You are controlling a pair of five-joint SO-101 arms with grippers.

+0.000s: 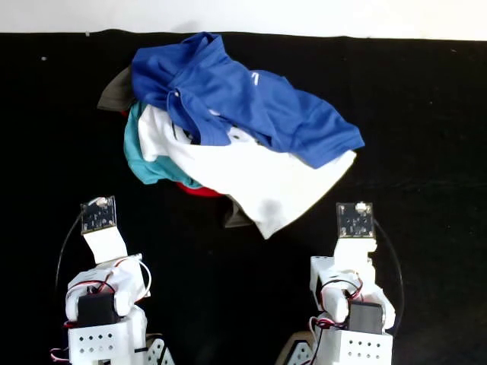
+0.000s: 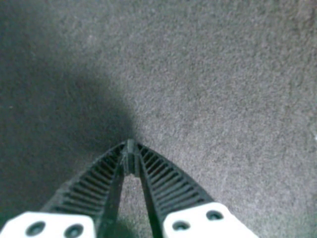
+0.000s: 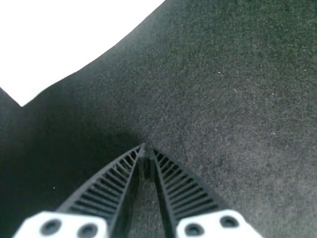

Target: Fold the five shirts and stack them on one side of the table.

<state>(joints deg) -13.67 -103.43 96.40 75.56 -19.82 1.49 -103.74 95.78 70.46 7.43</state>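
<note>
High view is showing the shirt pile (image 1: 228,144) lying unfolded at upper centre. The left gripper (image 2: 130,148) and right gripper (image 3: 143,150) are sitting closed and empty. Likely next: opening and pulling the blue shirt (image 1: 251,99) free.

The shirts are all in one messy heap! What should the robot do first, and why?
Probably the right gripper should open and reach forward to the near edge of the blue shirt. That shirt lies on top, over the white shirt, so it likely comes off first. Right now it and the left gripper are both shut above the bare table, holding nothing.
</note>
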